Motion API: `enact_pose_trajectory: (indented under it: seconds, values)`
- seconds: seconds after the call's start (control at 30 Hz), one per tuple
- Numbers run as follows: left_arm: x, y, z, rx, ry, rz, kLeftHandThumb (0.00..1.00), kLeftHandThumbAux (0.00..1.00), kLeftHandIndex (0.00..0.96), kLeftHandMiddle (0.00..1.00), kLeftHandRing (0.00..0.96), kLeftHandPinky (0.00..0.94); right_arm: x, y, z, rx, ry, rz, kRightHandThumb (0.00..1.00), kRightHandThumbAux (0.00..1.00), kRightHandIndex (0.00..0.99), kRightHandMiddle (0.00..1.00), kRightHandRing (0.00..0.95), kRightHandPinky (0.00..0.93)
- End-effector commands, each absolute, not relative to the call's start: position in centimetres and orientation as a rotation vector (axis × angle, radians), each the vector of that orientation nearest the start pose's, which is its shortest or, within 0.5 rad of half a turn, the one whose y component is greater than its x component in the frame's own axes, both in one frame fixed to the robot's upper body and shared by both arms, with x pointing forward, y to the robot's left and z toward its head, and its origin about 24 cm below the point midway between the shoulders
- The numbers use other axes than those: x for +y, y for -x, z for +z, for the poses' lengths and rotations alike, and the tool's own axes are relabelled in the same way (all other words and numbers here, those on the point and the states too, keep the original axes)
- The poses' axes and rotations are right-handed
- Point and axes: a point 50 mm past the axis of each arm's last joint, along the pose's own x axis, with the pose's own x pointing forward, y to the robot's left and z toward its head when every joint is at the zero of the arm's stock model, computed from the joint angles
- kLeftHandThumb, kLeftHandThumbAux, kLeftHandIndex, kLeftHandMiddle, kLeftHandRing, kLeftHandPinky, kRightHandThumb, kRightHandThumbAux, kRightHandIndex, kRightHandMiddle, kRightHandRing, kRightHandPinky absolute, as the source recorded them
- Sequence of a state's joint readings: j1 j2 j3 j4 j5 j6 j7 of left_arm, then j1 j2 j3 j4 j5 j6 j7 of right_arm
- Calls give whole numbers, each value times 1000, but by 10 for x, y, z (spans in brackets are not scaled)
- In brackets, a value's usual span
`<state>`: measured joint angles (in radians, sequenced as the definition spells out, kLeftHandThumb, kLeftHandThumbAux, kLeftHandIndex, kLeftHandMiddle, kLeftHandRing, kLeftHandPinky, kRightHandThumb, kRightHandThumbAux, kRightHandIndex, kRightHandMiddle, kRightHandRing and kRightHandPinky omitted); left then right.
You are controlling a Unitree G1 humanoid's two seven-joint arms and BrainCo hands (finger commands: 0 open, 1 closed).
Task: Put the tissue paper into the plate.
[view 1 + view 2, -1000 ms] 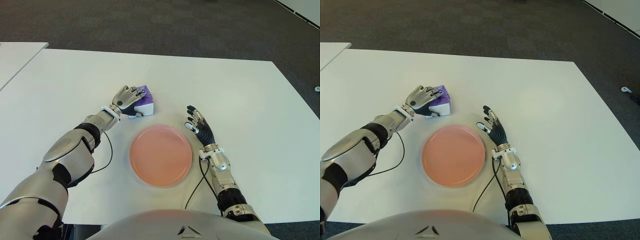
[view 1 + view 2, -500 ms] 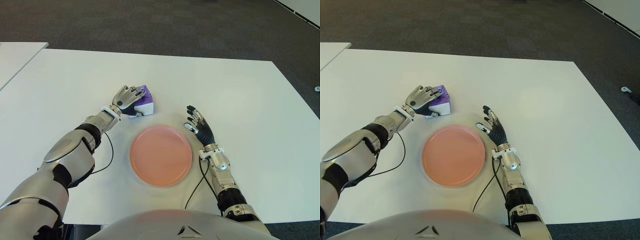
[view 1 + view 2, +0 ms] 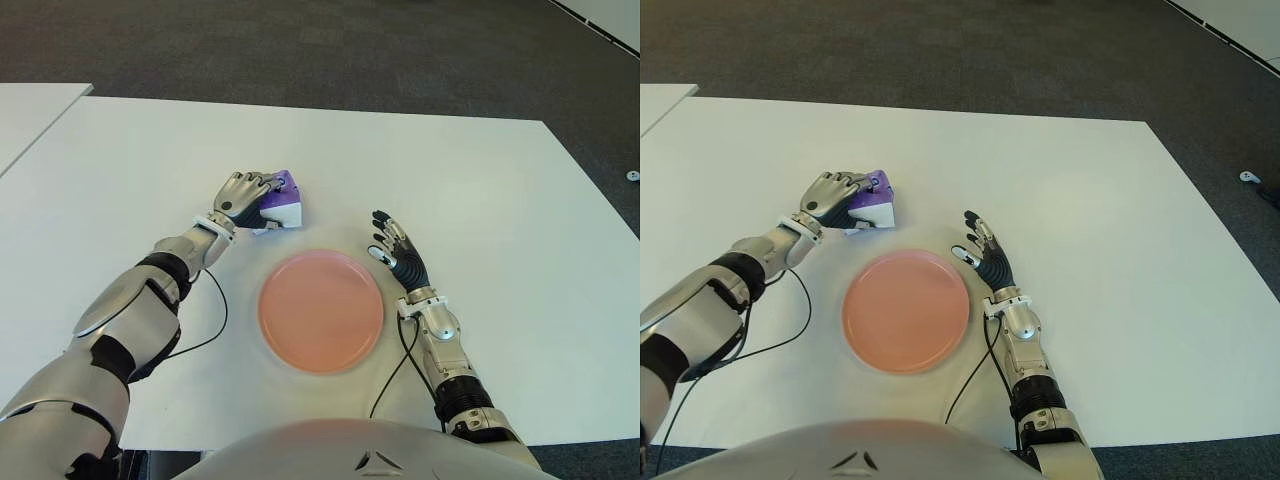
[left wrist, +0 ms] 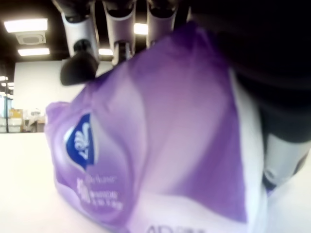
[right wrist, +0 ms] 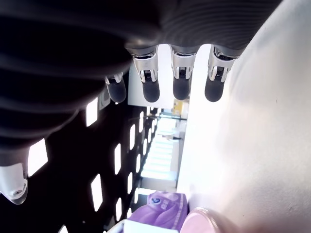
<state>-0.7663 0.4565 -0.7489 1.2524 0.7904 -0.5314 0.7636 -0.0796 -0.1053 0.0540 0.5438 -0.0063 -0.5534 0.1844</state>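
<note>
A purple and white tissue pack [image 3: 283, 204] sits on the white table behind the pink plate [image 3: 321, 310], toward its left. My left hand [image 3: 245, 194] has its fingers curled over the pack's left side; in the left wrist view the tissue pack [image 4: 160, 145] fills the palm with fingertips [image 4: 121, 29] wrapped over its top. The pack looks tilted, its underside near the table. My right hand [image 3: 395, 250] shows just right of the plate with its fingers spread and nothing in them.
A black cable [image 3: 212, 325] loops on the table [image 3: 480, 200] left of the plate, and another cable [image 3: 392, 370] runs beside my right forearm. A second white table [image 3: 30, 110] shows at the far left. Dark carpet lies beyond the far edge.
My left hand has risen slightly with the tissue pack in its grasp, tilting the pack. The right hand and plate have not moved.
</note>
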Motion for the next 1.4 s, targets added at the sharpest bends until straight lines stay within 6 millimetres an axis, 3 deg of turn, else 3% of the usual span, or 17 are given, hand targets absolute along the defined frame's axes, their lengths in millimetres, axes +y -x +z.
enact_pose_trajectory:
  seconds: [0.03, 0.13, 0.5, 1.1, 1.4]
  values:
    - [190, -334, 33, -447, -1385, -264, 741, 698, 443, 825, 828, 835, -158, -211, -55, 156, 107, 245, 0, 478, 0, 0, 0, 0]
    - [188, -338, 55, -564, -1281, -184, 742, 698, 443, 835, 837, 838, -158, -212, -54, 157, 106, 245, 0, 475, 0, 0, 0, 0]
    - [193, -336, 104, -793, -1127, -68, 734, 698, 444, 853, 848, 851, -157, -213, -53, 142, 117, 249, 0, 479, 0, 0, 0, 0]
    - [192, -318, 148, -979, -1031, -29, 728, 696, 445, 857, 854, 865, -155, -214, -52, 132, 117, 249, 0, 505, 0, 0, 0, 0]
    - [184, -301, 155, -1047, -963, -92, 727, 696, 444, 862, 860, 872, -154, -214, -52, 131, 119, 256, 0, 519, 0, 0, 0, 0]
